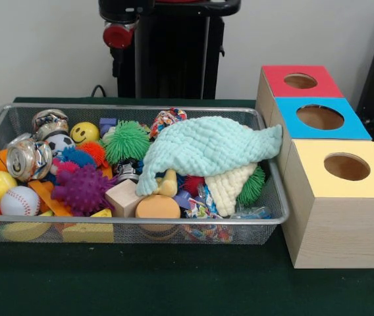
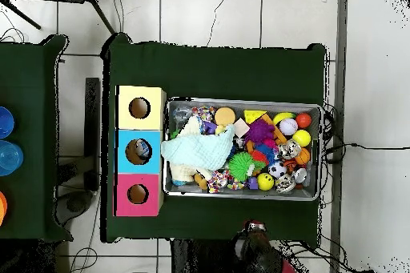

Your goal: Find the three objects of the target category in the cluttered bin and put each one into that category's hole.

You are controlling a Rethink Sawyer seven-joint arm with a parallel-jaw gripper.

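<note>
Along the table's middle, the bin point(image 1: 2, 117) is crammed with toys and a mint cloth point(image 1: 207, 148), something perhaps already inside the blue box point(image 2: 138, 151), while the gripper point(image 1: 118, 36) hangs drawn back, jaws' state untellable.

- The bin point(image 1: 274, 197) is sitting on the tabletop point(image 1: 174, 283), with three boxes point(image 1: 342, 217) lining up just beside its right end in the front view.
- A cloth point(image 1: 207, 145) is lying in the bin, draping over that end's rim toward the boxes.
- Balls point(image 1: 19, 201) are crowding the bin's opposite end.

Wire-mesh metal bin point(image 1: 134, 222) — wooden boxes point(image 1: 335, 224)
</note>
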